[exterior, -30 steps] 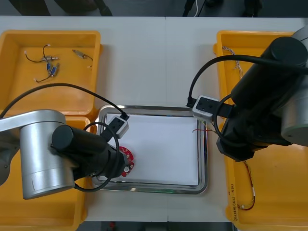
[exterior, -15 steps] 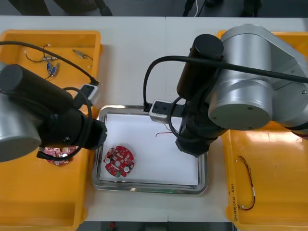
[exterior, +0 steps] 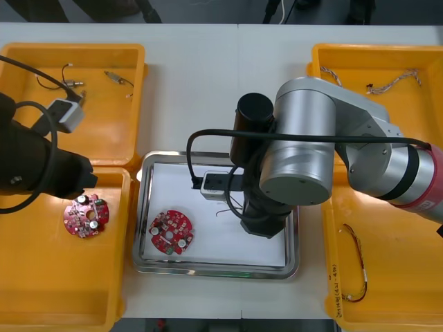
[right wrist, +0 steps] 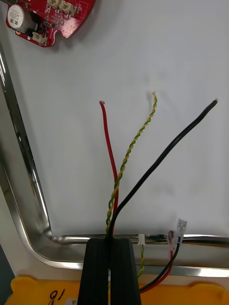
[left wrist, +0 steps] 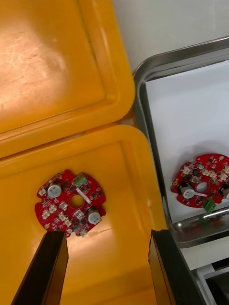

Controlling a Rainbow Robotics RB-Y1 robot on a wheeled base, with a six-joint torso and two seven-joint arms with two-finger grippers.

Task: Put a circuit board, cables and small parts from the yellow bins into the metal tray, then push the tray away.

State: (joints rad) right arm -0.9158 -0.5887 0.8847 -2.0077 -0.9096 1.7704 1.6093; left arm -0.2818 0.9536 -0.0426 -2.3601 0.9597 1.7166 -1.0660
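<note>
The metal tray [exterior: 216,271], white inside, holds one round red circuit board [exterior: 171,233] at its left end. My right gripper [right wrist: 112,244] is shut on a red and yellow cable [right wrist: 125,162] bundled with a black strand, hanging over the tray's white floor beside its right rim [right wrist: 143,238]. The cable's loose ends [exterior: 225,209] show near the tray's middle. My left gripper [left wrist: 109,248] stands open above the near left yellow bin [left wrist: 124,267], just beside a second red circuit board [left wrist: 71,209] lying in it. That board [exterior: 84,216] lies left of the tray.
The far left bin [exterior: 28,131] holds small metal parts with thin cables [exterior: 69,86]. Twisted cables [exterior: 394,81] lie in the far right bin. Another red and yellow cable [exterior: 360,263] lies in the near right bin. My right arm covers much of the tray.
My left arm has pulled back out of the tray to the left, leaving a circuit board there. My right arm has carried the cable leftward from the right bin over the tray.
</note>
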